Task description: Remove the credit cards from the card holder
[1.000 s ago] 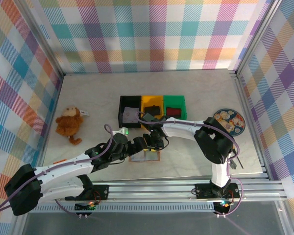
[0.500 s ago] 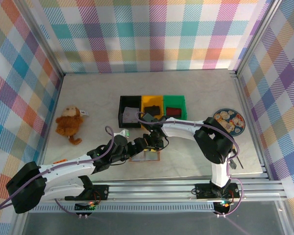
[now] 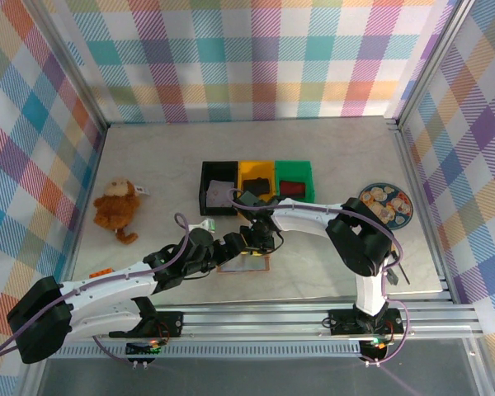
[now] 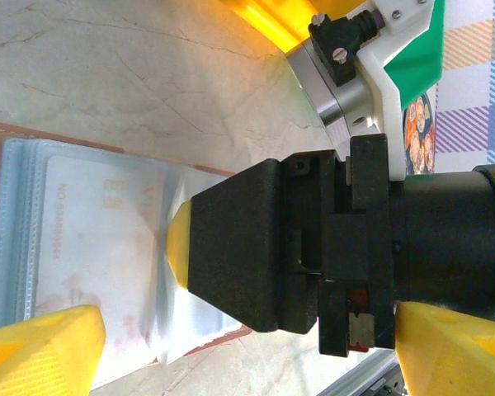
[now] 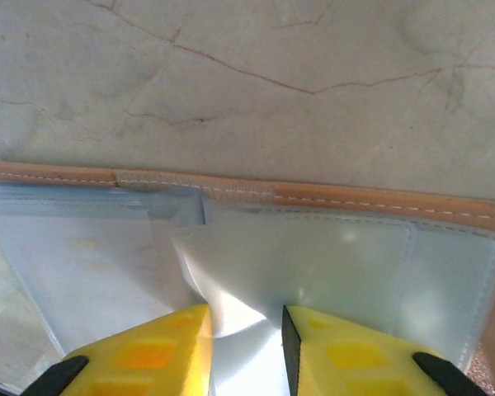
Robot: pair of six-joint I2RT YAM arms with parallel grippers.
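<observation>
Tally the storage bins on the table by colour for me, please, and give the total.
Black bin: 1
Yellow bin: 1
Green bin: 1
Total: 3

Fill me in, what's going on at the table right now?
The card holder lies open on the table near the front edge. The right gripper is down on it, and its fingers are parted around a raised fold of a clear sleeve. The left gripper hovers open just beside it, holding nothing. A card sits inside a sleeve, and none is out yet.
</observation>
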